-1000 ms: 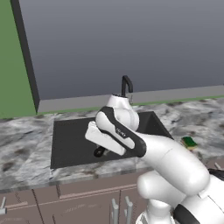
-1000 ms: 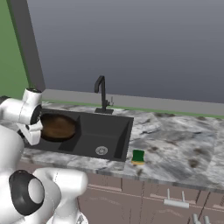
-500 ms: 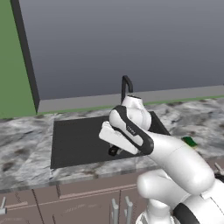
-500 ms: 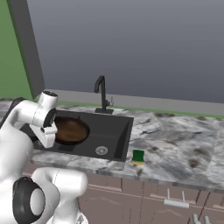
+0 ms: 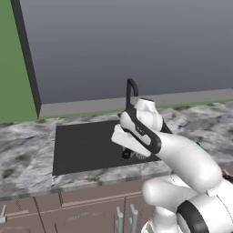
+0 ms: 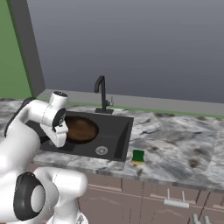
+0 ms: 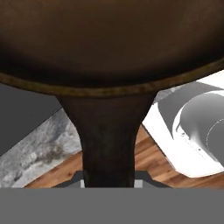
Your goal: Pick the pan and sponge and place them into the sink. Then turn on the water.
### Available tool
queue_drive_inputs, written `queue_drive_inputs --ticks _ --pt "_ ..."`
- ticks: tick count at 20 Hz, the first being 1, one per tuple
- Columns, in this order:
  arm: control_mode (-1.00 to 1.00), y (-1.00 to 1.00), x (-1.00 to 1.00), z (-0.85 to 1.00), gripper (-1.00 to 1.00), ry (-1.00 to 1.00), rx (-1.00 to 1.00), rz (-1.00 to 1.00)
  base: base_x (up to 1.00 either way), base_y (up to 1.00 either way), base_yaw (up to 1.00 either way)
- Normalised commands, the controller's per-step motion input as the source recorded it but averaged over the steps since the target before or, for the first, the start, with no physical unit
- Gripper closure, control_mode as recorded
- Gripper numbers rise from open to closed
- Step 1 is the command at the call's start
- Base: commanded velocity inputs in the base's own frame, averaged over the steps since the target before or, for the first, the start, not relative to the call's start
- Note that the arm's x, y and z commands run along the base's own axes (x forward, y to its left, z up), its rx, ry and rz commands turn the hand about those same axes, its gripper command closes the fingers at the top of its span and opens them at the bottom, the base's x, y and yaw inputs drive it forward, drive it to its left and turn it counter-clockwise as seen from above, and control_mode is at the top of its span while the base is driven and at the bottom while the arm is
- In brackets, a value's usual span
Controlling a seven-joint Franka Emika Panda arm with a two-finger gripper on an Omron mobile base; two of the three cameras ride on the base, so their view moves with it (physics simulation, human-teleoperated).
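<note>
The pan (image 6: 82,130), a small dark skillet with a reddish-brown inside, hangs level over the left part of the black sink (image 6: 117,141). In the hand view its rim and inside (image 7: 112,43) span the top, and its short handle (image 7: 109,135) runs down into my gripper (image 7: 109,183), which is shut on it. From the left base view my hand hides the pan, and my gripper (image 5: 127,153) points down above the sink (image 5: 82,145). The yellow and green sponge (image 6: 138,156) lies on the counter just right of the sink's front corner. No water falls from the faucet (image 6: 101,92).
A marbled grey counter (image 6: 175,148) runs on both sides of the sink, with cabinet fronts (image 6: 144,197) below. The black gooseneck faucet (image 5: 131,91) stands behind the basin, and a round metal drain (image 6: 101,150) sits in it. A grey wall rises behind.
My arm has swung to the right with the pan, carrying it from the sink's left edge further over the basin. The sponge has not moved.
</note>
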Motion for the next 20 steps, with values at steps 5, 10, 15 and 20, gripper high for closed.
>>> queue_drive_inputs --ticks 5,10,15,20 --pt "-1.0 -0.26 0.41 -0.16 1.0 0.0 0.0 0.03 0.0 0.0 0.0" --pt "-1.0 -0.16 0.41 -0.15 1.0 0.0 0.0 0.04 0.0 0.0 0.0" --pt "-1.0 -0.06 0.28 -0.2 1.0 0.01 0.0 0.03 0.0 0.0 0.0" --pt "-1.0 -0.07 0.21 -0.18 1.0 0.03 -0.01 0.03 0.0 0.0 0.0"
